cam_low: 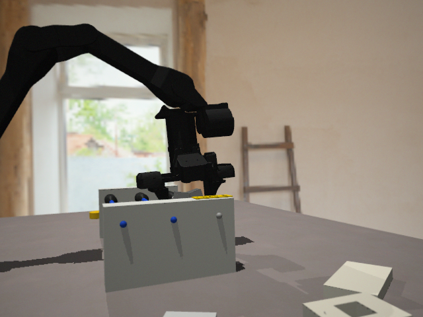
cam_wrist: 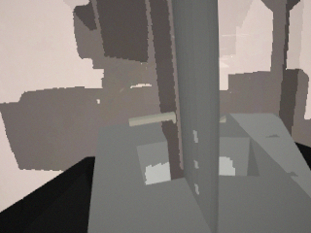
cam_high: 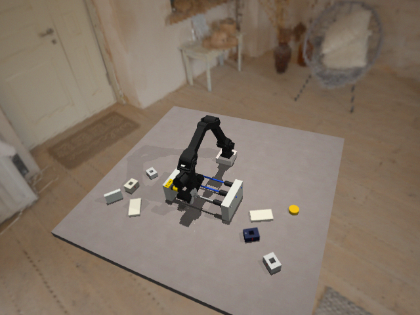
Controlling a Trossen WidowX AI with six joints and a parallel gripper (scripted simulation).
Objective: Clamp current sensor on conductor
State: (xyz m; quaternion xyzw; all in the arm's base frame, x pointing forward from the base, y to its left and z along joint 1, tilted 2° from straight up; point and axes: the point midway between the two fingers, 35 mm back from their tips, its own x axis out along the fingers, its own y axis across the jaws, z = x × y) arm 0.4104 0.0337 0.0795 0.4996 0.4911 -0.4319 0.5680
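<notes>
Wrist view: the grey split-core sensor (cam_wrist: 146, 204) straddles a grey conductor (cam_wrist: 196, 73).

Our top view high and well back, angled down over the whole table (cam_high: 163, 244), our exterior view low and nearer, facing the end panel (cam_high: 171, 193) (cam_low: 167, 246) side-on, our wrist view closest, looking down between the panels, all three sharing the rack's grey conductor (cam_high: 205, 197) (cam_low: 219, 215) (cam_wrist: 196, 73).

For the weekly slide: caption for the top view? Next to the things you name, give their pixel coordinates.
Gripper (cam_high: 189, 198) (cam_low: 189, 196) open at the grey conductor (cam_high: 207, 198), yellow marker (cam_high: 168, 183) (cam_low: 212, 197) alongside.
</notes>
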